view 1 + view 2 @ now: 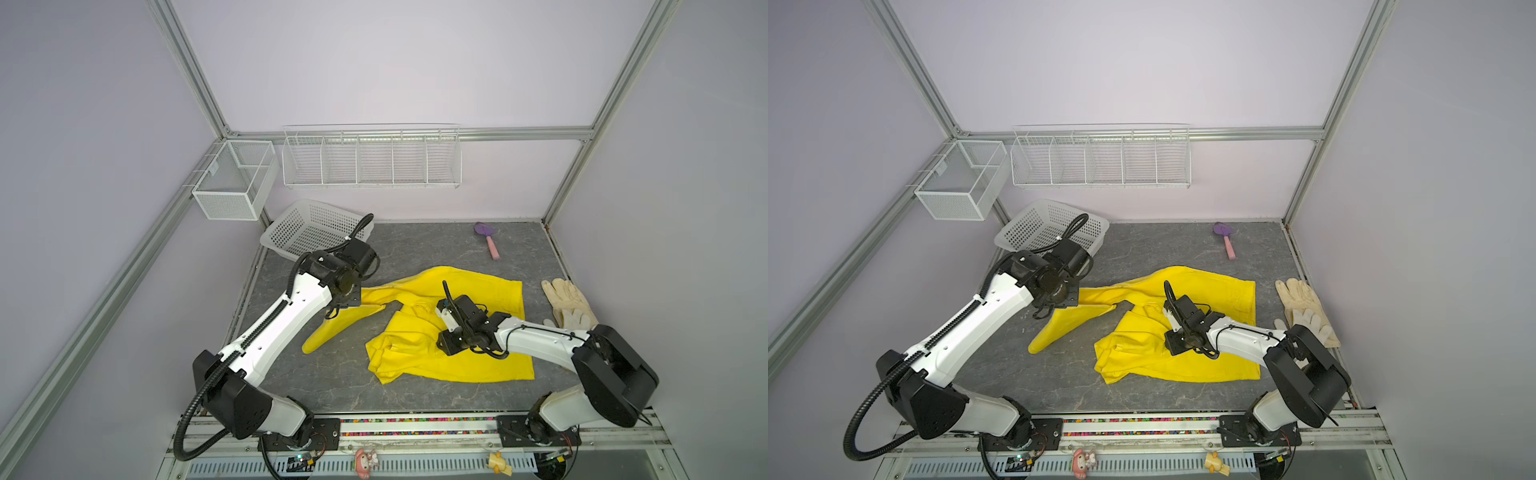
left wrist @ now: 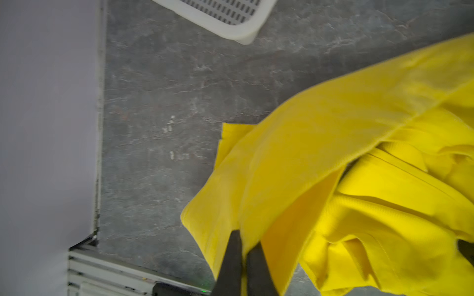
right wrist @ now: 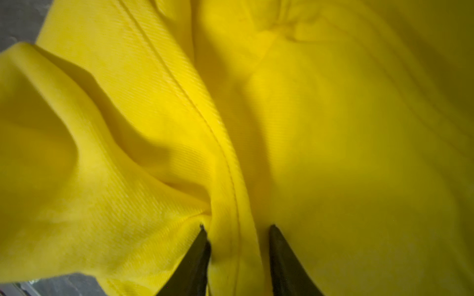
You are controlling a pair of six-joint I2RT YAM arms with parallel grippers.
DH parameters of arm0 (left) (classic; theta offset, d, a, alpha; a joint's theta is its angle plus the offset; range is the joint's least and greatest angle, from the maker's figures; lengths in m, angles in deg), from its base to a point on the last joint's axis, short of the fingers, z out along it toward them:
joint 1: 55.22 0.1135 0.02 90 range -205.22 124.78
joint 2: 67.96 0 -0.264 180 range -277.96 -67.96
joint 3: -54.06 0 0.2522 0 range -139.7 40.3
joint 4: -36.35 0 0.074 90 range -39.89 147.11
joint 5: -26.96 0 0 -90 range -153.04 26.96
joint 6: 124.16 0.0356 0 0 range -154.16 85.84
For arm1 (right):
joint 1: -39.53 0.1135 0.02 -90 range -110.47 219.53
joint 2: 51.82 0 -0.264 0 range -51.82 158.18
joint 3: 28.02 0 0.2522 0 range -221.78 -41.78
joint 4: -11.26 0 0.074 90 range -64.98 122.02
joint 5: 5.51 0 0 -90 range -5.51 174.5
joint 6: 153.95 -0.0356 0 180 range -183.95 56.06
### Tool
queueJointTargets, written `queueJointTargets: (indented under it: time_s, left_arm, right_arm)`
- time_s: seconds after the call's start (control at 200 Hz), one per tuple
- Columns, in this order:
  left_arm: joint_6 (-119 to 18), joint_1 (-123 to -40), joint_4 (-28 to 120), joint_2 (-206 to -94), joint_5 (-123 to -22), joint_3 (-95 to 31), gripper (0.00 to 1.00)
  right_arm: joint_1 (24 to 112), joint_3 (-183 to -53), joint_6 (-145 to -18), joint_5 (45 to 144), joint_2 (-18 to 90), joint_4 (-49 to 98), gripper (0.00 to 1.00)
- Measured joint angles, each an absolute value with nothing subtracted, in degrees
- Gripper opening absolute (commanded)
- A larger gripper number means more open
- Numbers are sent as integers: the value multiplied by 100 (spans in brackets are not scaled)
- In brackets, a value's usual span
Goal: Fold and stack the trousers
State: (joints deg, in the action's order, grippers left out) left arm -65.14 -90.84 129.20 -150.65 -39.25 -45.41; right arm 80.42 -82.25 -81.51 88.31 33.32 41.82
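Trousers point(image 1: 494, 291) crumpled mid-counter point(image 1: 415, 249), legs splayed, no fold done, nothing stacked. Left hand point(image 2: 245, 241) pinches leg cloth. Right hand point(image 3: 237, 226) spread astride seam, no pinch visible. All folding left.

Robot lab cell: aluminium frame point(image 1: 519, 134), plain lilac walls point(image 1: 395, 62).

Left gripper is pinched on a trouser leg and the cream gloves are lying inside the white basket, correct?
Not quite. The left gripper is shut on the trousers, as the left wrist view shows. But the cream gloves are not in the white basket. Both top views show them on the table by its right edge.
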Motion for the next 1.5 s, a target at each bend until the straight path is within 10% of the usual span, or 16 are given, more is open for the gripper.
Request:
queueJointTargets:
  time_s: [0.545,0.84,1.069,1.499]
  left_arm:
    - [-5120,-8185,11934,-15961,-2263,-3818,2]
    - [-4842,-8109,11490,-17397,-1555,-3980,52]
    - [-5402,-8172,11881,-16602,-2860,-4314,68]
    - [-7518,-10041,10957,-15535,-5192,-2808,65]
  right_arm:
    - [7694,-8214,-8258,8409,2296,5915,28]
    - [7685,-8212,-8096,8615,2189,6050,36]
    - [7674,-8282,-7910,8988,1995,6079,48]
    - [7578,-8437,-7613,9646,1940,5744,68]
